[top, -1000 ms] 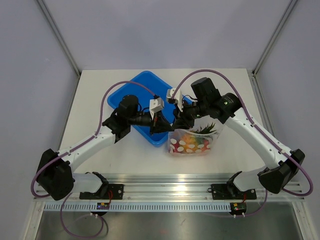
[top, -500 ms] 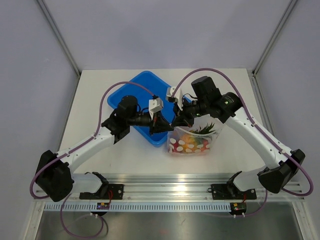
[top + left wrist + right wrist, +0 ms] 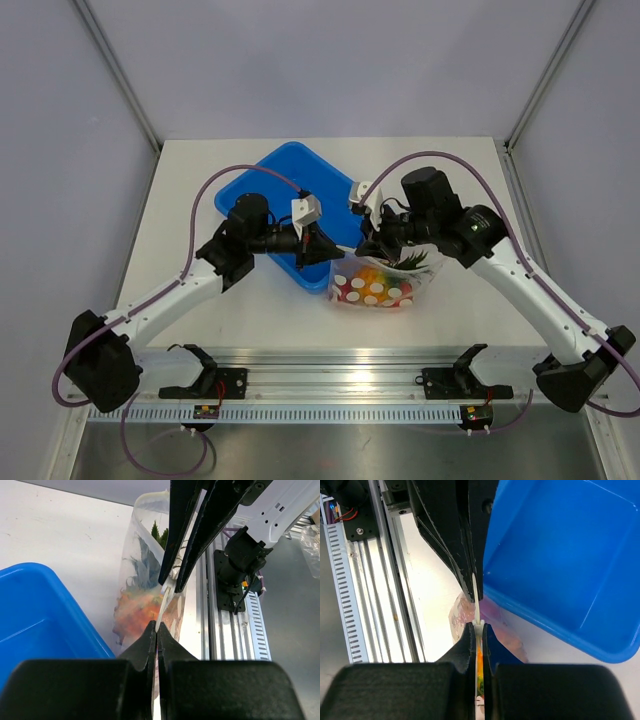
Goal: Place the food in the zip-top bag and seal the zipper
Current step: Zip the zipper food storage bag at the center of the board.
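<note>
Top external view: the bag [image 3: 388, 290], food [image 3: 372, 277] inside, stands on the table [image 3: 200, 180] just beside the near corner of the blue tray [image 3: 285, 170]. Its zipper [image 3: 164, 602] is pinched by 2 closed grippers, the left gripper [image 3: 328, 254] and right gripper [image 3: 364, 247] close together at the tray-side end. If either grip is weak, the thin strip could slip free and leave the mouth partly unsealed, and a hard pull could tip the bag.
</note>
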Robot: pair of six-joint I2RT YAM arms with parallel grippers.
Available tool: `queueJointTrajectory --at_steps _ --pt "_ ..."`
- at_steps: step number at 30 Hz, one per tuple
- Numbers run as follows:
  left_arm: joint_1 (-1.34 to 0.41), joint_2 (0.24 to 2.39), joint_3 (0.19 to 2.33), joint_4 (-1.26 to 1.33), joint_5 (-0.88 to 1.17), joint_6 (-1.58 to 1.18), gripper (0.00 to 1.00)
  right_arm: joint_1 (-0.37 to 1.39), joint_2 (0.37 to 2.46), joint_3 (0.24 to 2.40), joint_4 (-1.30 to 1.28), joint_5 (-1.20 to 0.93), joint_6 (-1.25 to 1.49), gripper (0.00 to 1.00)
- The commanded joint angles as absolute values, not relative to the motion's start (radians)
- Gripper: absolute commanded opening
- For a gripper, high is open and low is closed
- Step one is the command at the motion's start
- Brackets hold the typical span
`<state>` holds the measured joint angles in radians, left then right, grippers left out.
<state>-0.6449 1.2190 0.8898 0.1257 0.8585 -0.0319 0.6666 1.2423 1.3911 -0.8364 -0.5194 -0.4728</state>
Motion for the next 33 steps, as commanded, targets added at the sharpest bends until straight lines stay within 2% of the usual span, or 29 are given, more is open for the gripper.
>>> queueJointTrajectory --at_steps 1,7,12,20,33 --pt "-0.624 1.161 0.896 0.212 0.813 -0.040 0.00 0.670 1.192 1.374 -0.893 -0.431 -0.425 0.00" --pt "-0.621 1.114 0.894 0.257 0.681 -0.107 0.00 0.670 1.079 1.344 -0.951 -0.333 -0.345 0.00" --pt "-0.620 1.088 0.903 0.345 0.658 -0.202 0.00 0.670 0.979 1.385 -1.055 -0.262 -0.273 0.00" --pt "-0.620 1.074 1.002 0.445 0.603 -0.359 0.00 0.670 0.842 1.433 -1.084 -0.241 -0.239 0.00" --pt "-0.620 1.078 1.104 0.387 0.437 -0.341 0.00 0.670 0.793 1.468 -1.078 -0.215 -0.236 0.00"
